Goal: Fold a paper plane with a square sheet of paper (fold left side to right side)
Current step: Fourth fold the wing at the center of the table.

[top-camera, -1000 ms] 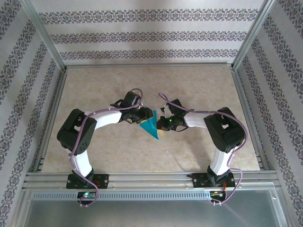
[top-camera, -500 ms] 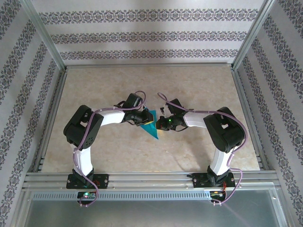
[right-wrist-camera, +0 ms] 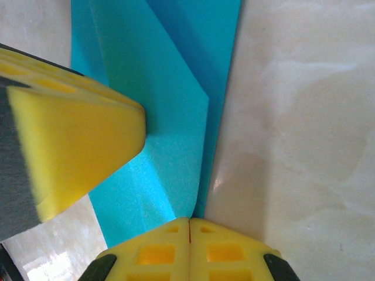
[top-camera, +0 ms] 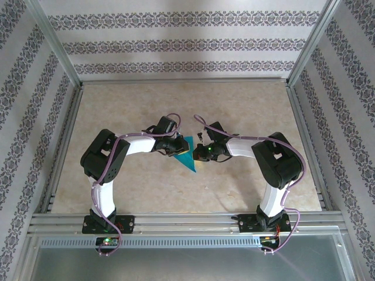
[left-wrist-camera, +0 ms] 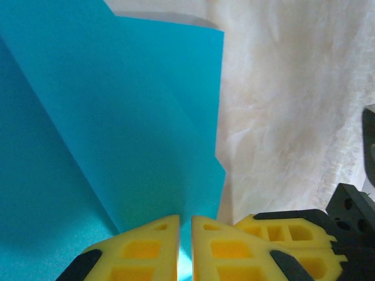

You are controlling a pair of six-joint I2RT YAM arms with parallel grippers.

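At the centre of the bench, in the overhead view, the paper lies as a narrow pointed shape. Its long axis runs from the far side toward the near side, with the sharp tip nearest the arm bases. The left claw sits at the paper's left edge, on the far half. The right claw sits just across from it at the right edge. Both are about equally near, and the paper lies between them.

In the left wrist view, the left claw is clenched to a thin slit. Teal shows in that slit, but the claw is not seen to be grasping a layer of the paper. The layers fan away from the fingers, and one crease line runs up to the left. Bare bench lies to the right of the paper's edge.

In the right wrist view, the right claw is clenched with no gap between its fingers. Its tips are set at the near end of the paper, where a crease meets the right-hand edge. Whether it pinches a layer or only presses down on it cannot be told. A finger of the left claw rests against the paper from the left, and open bench lies to the right.

Finding: the fold goes left over right. The layer to be moved is therefore the one under the left claw, and its path leads across the long axis toward the right claw. The right claw appears placed to hold the paper in place along that axis.
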